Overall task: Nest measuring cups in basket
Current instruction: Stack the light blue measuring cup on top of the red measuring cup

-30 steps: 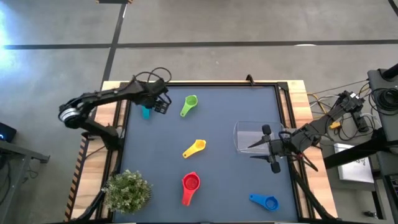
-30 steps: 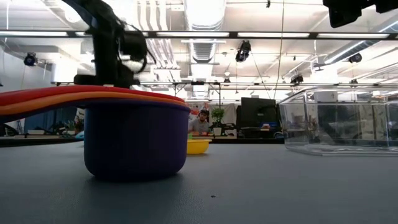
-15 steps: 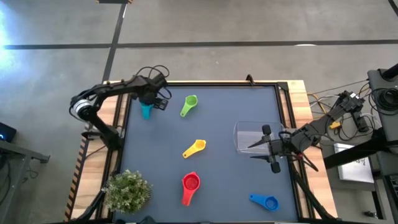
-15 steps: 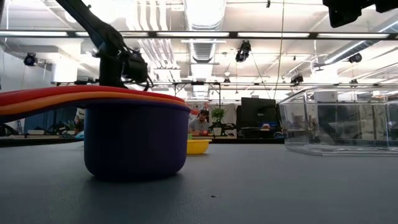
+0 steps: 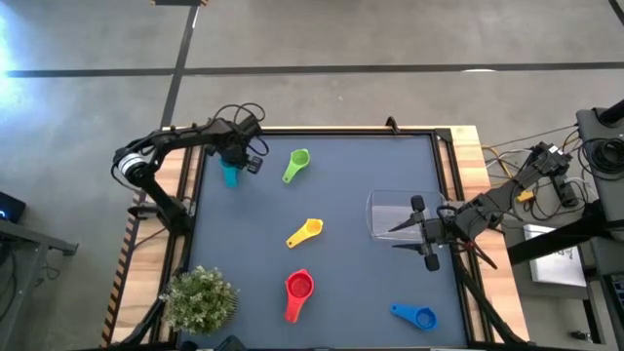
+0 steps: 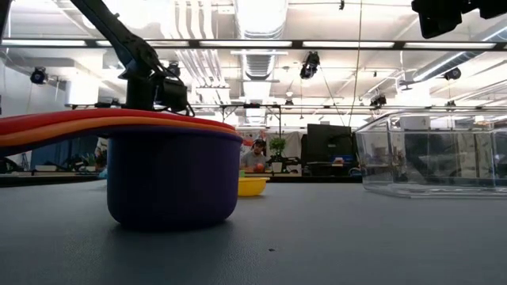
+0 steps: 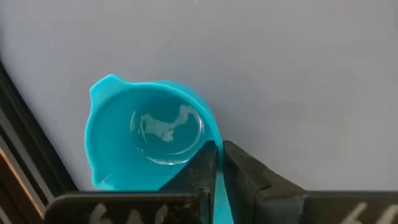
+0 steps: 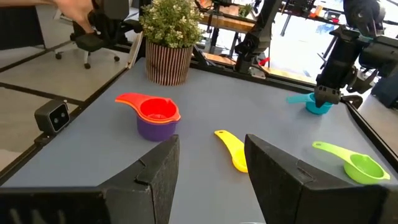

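A teal measuring cup (image 7: 149, 140) stands upright at the table's far left, with my left gripper (image 7: 219, 149) shut on it from above; both show in the high view, the cup (image 5: 230, 176) under the gripper (image 5: 236, 159). The clear basket (image 5: 382, 216) rests on its flat bottom at the right. My right gripper (image 8: 211, 180) hangs open above the basket, with nothing between its fingers. On the table lie a green cup (image 5: 295, 164), a yellow cup (image 5: 305, 232) and a blue cup (image 5: 414, 315). A red cup (image 5: 298, 290) sits nested on orange and purple ones (image 6: 170, 178). My left gripper pinches the teal cup's bowl wall at the rim (image 7: 210, 134), one finger inside the bowl and one outside. The fingers come from above, pointing down. The cup stands upright with its bottom on the table (image 8: 318, 111).
A potted plant (image 5: 200, 297) stands at the near left corner. The table's raised dark frame (image 5: 190, 185) runs close beside the teal cup. Bare mat lies between the green cup and the basket.
My left gripper has shifted a little toward the table's left edge over the teal cup, come down and shut on its bowl wall. The cup has stayed where it was.
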You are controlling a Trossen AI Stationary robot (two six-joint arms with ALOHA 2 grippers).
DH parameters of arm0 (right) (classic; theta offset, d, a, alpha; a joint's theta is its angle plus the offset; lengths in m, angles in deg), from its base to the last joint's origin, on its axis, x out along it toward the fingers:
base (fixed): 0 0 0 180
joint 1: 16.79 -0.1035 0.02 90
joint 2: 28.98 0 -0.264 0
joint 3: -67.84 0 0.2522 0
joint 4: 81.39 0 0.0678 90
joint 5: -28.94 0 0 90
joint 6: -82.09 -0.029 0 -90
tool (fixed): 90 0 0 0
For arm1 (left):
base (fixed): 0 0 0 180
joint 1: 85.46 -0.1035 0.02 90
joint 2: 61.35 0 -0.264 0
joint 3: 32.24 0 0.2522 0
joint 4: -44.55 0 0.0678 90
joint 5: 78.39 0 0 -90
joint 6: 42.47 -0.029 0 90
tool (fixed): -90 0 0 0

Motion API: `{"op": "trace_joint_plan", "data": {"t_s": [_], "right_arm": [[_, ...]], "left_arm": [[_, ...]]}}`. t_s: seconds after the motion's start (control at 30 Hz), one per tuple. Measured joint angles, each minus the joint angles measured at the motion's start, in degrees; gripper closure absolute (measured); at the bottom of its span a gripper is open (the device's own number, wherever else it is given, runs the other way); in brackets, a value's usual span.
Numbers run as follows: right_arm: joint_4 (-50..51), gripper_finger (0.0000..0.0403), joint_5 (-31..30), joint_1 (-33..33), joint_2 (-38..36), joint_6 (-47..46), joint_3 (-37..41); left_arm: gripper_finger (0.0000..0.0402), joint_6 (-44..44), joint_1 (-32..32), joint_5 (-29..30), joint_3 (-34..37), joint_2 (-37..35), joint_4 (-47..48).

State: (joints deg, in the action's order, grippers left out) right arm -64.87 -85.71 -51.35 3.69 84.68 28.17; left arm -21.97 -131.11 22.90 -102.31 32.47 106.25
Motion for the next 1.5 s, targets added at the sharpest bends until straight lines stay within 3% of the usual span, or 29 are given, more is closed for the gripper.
{"op": "trace_joint_plan", "data": {"t_s": [0.2,0.37,0.53,0.8,0.97,1.13,1.33,1.5], "right_arm": [[-0.01,0.0232,-0.03,0.00,0.00,0.13,0.00],[-0.02,0.0232,-1.54,0.00,0.00,1.11,0.00],[-0.04,0.0232,-2.56,0.00,-0.21,1.99,0.00],[-0.04,0.0232,-2.57,0.00,-4.70,4.45,0.00],[-0.04,0.0232,-2.58,0.00,-9.24,4.58,0.00],[0.06,0.0232,-2.57,0.00,-11.99,5.62,0.00],[0.75,0.0232,-2.58,0.00,-12.85,6.21,-0.02],[1.99,0.0232,-2.56,-0.02,-12.81,5.98,-0.04]], "left_arm": [[0.0399,-1.01,0.88,-0.61,0.40,-1.27,3.22],[0.0400,-0.26,5.61,-3.19,0.14,-8.22,8.28],[0.0401,6.30,17.71,-6.44,0.12,-18.24,9.94],[0.0401,24.01,41.99,-3.43,0.10,-26.35,8.13],[0.0401,31.21,52.77,-1.23,0.10,-25.44,1.11],[0.0401,33.31,58.33,-0.83,0.02,-21.54,-7.42],[0.0401,34.20,60.52,-1.18,-5.22,-14.28,-6.21],[0.0401,32.40,62.12,-1.80,-15.72,-6.61,-0.18]]}}
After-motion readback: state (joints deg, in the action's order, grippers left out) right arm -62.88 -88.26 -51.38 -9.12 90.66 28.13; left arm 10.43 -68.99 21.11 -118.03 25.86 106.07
